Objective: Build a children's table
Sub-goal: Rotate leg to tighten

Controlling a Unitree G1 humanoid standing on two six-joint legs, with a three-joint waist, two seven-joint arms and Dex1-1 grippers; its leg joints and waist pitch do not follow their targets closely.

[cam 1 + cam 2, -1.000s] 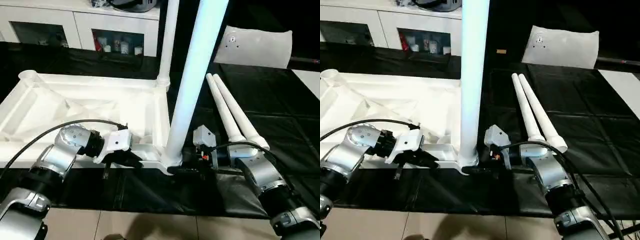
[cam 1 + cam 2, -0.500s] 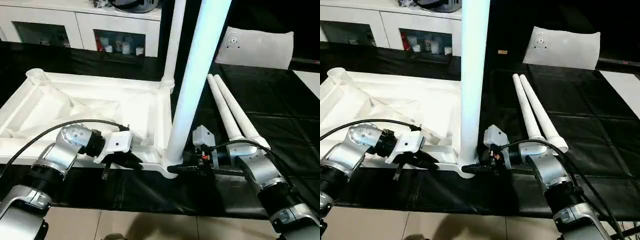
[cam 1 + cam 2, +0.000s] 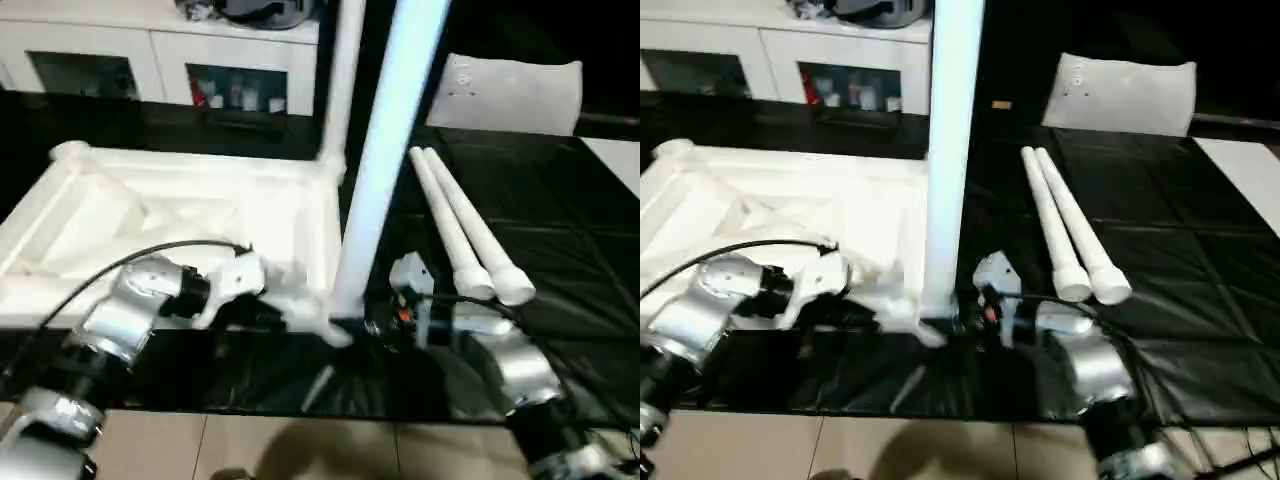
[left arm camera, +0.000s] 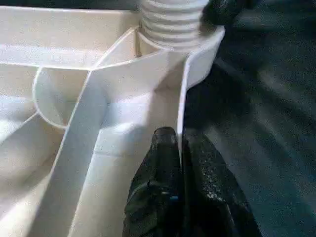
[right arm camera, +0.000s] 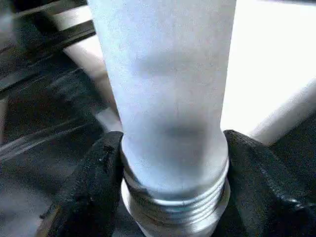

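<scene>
Two hands engaged: I see left hand point(image 4: 180, 192) pinched shut on the tabletop's point(image 3: 150, 215) rim. Right hand point(image 5: 170, 168) grips the upright leg point(image 5: 165, 98) near its thread.

The upright white tubular plastic leg point(image 3: 385, 165) is cut off by the top edge. Behind it, a second upright white leg point(image 3: 338, 80) is likewise cut off. Items inside the white cabinet point(image 3: 240, 92) are too blurred to identify.

A black sheet point(image 3: 560, 250) covers the work area, creased into squares, and pale floor tiles point(image 3: 250, 450) show along its near edge. At the back stands a white cabinet point(image 3: 150, 50) with open compartments holding small items, and a flat whitish plastic bag point(image 3: 1120, 90) lies on the sheet's far side.
</scene>
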